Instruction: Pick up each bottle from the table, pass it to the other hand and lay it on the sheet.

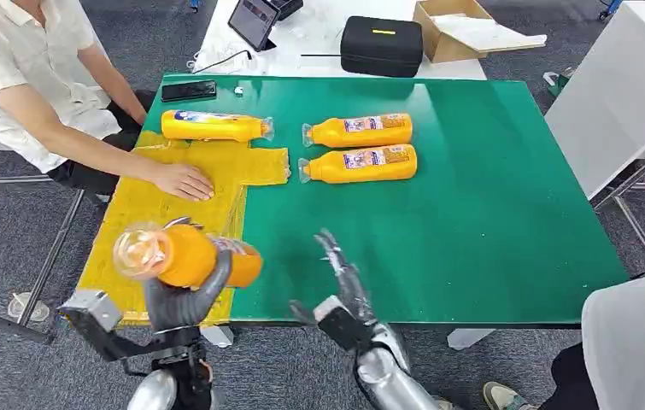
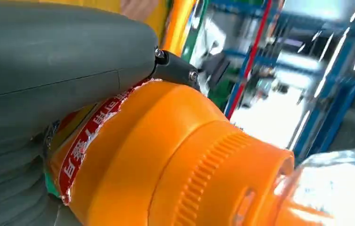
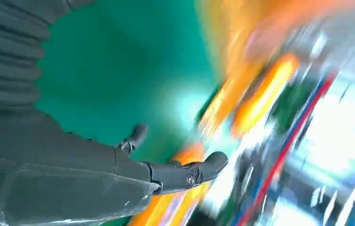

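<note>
Orange bottle (image 1: 184, 254) sits gripped in the left robot hand (image 1: 186, 295) above the yellow sheet (image 1: 173, 213); right robot hand (image 1: 343, 278) hangs empty, fingers spread. Lower gently, clear of the person's hand (image 1: 184, 181).

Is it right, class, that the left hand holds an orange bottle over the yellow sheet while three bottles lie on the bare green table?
Not quite: the head view shows two bottles on the bare green table; a third lies on the yellow sheet. The left hand holds an orange bottle.

Person's hand (image 1: 184, 181) and one bottle (image 1: 216, 126) on the yellow sheet (image 1: 152, 205), near half bare.
</note>
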Tool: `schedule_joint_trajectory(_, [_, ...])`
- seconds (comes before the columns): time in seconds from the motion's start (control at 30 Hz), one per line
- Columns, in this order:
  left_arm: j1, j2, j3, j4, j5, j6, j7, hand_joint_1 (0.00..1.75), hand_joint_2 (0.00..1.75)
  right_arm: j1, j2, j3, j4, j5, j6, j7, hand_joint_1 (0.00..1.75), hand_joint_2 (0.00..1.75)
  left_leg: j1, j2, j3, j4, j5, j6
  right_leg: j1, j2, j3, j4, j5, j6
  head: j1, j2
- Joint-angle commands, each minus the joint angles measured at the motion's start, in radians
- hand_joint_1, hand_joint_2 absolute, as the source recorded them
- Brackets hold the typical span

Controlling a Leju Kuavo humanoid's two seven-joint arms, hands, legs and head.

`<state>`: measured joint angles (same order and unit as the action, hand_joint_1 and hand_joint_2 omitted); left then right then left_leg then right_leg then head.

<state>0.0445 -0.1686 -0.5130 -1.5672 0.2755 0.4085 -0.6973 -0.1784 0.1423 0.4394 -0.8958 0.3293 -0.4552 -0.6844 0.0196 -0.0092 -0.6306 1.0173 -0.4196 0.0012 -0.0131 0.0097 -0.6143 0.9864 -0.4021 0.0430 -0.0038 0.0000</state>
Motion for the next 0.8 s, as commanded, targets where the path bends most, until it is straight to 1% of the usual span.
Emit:
schedule_joint_trajectory(0.03, [0.085,0.003,0.155,-0.178,0.113,-0.094,0.043,1.75,1.75,0.157,-0.058,-0.208,-0.158,0.031,0.063,0.008,0.0,0.0,0.0,-0.001,0.004,0.0,-0.002,0.001,0.0,-0.002,0.004,0.001,-0.003,-0.002,0.0,0.0])
schedule_joint_trajectory(0.07, [0.083,0.001,0.155,-0.177,0.113,-0.094,0.043,1.75,1.75,0.156,-0.056,-0.206,-0.158,0.033,0.064,0.01,0.0,0.0,0.0,0.0,0.002,0.0,-0.002,0.0,0.0,-0.001,0.002,0.0,-0.001,-0.001,0.0,0.0])
schedule_joint_trajectory(0.1, [0.076,-0.003,0.154,-0.165,0.113,-0.091,0.042,1.75,1.75,0.151,-0.047,-0.204,-0.15,0.033,0.068,0.012,0.0,0.0,-0.001,0.0,0.003,0.0,-0.002,0.001,0.0,-0.001,0.003,0.001,-0.002,-0.002,0.0,0.0])
schedule_joint_trajectory(0.13, [0.065,-0.004,0.152,-0.146,0.111,-0.087,0.044,1.75,1.75,0.149,-0.041,-0.2,-0.135,0.034,0.077,0.015,0.0,0.0,0.0,0.0,0.002,0.0,-0.002,0.0,0.0,-0.001,0.001,0.0,-0.001,-0.001,0.0,0.0])
schedule_joint_trajectory(0.17, [0.054,-0.006,0.151,-0.128,0.089,-0.065,0.039,1.75,1.75,0.146,-0.038,-0.194,-0.119,0.034,0.085,0.013,0.0,0.0,0.0,0.001,0.004,0.0,-0.002,0.0,0.0,-0.001,0.003,0.001,-0.002,-0.002,0.0,0.0])
schedule_joint_trajectory(0.2, [0.039,-0.005,0.147,-0.102,0.043,-0.027,0.029,1.75,1.75,0.143,-0.037,-0.189,-0.105,0.039,0.081,0.007,0.0,0.0,0.0,0.0,0.002,0.0,-0.001,0.0,0.0,-0.001,0.002,0.0,-0.001,-0.002,0.0,0.0])
schedule_joint_trajectory(0.27, [0.002,0.001,0.133,-0.016,-0.173,0.141,0.013,1.75,1.75,0.138,-0.042,-0.187,-0.085,0.044,0.051,-0.012,0.0,0.0,0.0,-0.001,0.003,-0.001,-0.001,0.0,0.001,-0.002,0.003,-0.001,0.0,-0.002,0.0,0.0])
schedule_joint_trajectory(0.3, [-0.021,0.019,0.121,0.061,-0.305,0.187,0.1,1.75,1.75,0.138,-0.046,-0.196,-0.08,0.049,0.028,-0.014,0.0,0.0,0.0,-0.001,0.004,-0.001,-0.001,0.0,0.001,-0.003,0.004,-0.001,-0.001,-0.002,0.0,0.0])
schedule_joint_trajectory(0.33, [-0.036,0.031,0.12,0.129,-0.421,0.218,0.161,1.75,1.75,0.137,-0.051,-0.205,-0.077,0.051,0.025,-0.014,0.0,0.0,0.0,-0.001,0.003,-0.002,0.001,0.0,0.0,-0.002,0.002,-0.001,0.0,-0.001,0.0,0.0])
schedule_joint_trajectory(0.37, [-0.053,0.029,0.132,0.192,-0.515,0.254,0.138,1.75,1.75,0.136,-0.055,-0.208,-0.088,0.048,0.035,-0.014,0.0,0.0,-0.001,-0.002,0.005,-0.003,0.001,0.0,0.0,-0.003,0.005,-0.002,0.0,-0.002,0.0,0.0])
schedule_joint_trajectory(0.4, [-0.082,0.029,0.155,0.289,-0.673,0.29,0.17,1.75,1.75,0.124,-0.056,-0.205,-0.083,0.05,0.056,-0.014,0.0,0.0,-0.001,-0.002,0.008,-0.004,0.001,0.0,0.0,-0.004,0.007,-0.003,0.0,-0.002,-0.001,0.0])
schedule_joint_trajectory(0.43, [-0.102,0.017,0.201,0.35,-0.806,0.29,0.196,1.75,1.75,0.11,-0.052,-0.197,-0.076,0.059,0.071,-0.014,0.0,0.0,-0.001,-0.002,0.006,-0.004,0.002,0.0,-0.001,-0.004,0.006,-0.003,0.0,-0.002,0.0,0.0])
schedule_joint_trajectory(0.47, [-0.141,0.014,0.238,0.444,-0.953,0.29,0.236,1.75,1.75,0.092,-0.041,-0.184,-0.06,0.064,0.087,-0.014,0.0,0.0,-0.001,-0.002,0.008,-0.005,0.003,0.001,0.0,-0.004,0.008,-0.004,0.0,-0.002,0.0,0.0])
schedule_joint_trajectory(0.53, [-0.217,0.034,0.239,0.6,-1.104,0.29,0.298,1.75,1.75,0.064,-0.027,-0.156,-0.026,0.074,0.098,-0.014,0.0,0.0,0.0,0.001,0.005,-0.003,0.003,0.001,0.0,-0.001,0.004,-0.002,0.001,-0.001,0.0,0.0])
schedule_joint_trajectory(0.57, [-0.255,0.043,0.23,0.675,-1.139,0.287,0.314,1.75,1.75,0.052,-0.02,-0.14,-0.013,0.077,0.099,-0.014,0.0,0.0,-0.001,0.0,0.006,-0.004,0.003,0.001,0.0,-0.002,0.005,-0.003,0.001,-0.002,0.0,0.0])
schedule_joint_trajectory(0.6, [-0.296,0.051,0.218,0.758,-1.155,0.252,0.326,1.75,1.75,0.045,-0.016,-0.121,-0.007,0.076,0.091,-0.014,0.0,0.0,0.0,0.001,0.005,-0.003,0.003,0.0,0.0,-0.001,0.004,-0.002,0.001,-0.002,0.0,0.0])
schedule_joint_trajectory(0.67, [-0.341,0.059,0.201,0.843,-1.175,0.205,0.35,1.75,1.75,0.034,-0.015,-0.098,0.0,0.061,0.088,-0.014,0.0,0.0,0.0,0.001,0.007,-0.004,0.004,0.0,0.0,-0.002,0.006,-0.003,0.002,-0.003,0.0,0.0])
schedule_joint_trajectory(0.7, [-0.361,0.066,0.181,0.875,-1.199,0.182,0.359,1.66,1.75,0.03,-0.016,-0.09,0.003,0.055,0.087,-0.014,0.0,0.0,0.0,0.0,0.005,-0.003,0.004,0.0,0.001,-0.002,0.005,-0.002,0.002,-0.003,0.0,0.0])
schedule_joint_trajectory(0.73, [-0.373,0.066,0.18,0.895,-1.194,0.151,0.367,1.2,1.75,0.025,-0.017,-0.086,0.007,0.05,0.092,-0.014,0.0,0.0,0.0,0.001,0.004,-0.002,0.003,0.0,0.001,-0.001,0.003,-0.002,0.003,-0.004,0.0,0.0])
schedule_joint_trajectory(0.8, [-0.379,0.066,0.18,0.901,-1.192,0.137,0.37,1.19,1.75,0.023,-0.018,-0.085,0.008,0.047,0.095,-0.014,0.0,0.0,0.001,0.001,0.003,-0.002,0.004,0.0,0.001,-0.001,0.003,-0.001,0.003,-0.004,0.0,0.0])
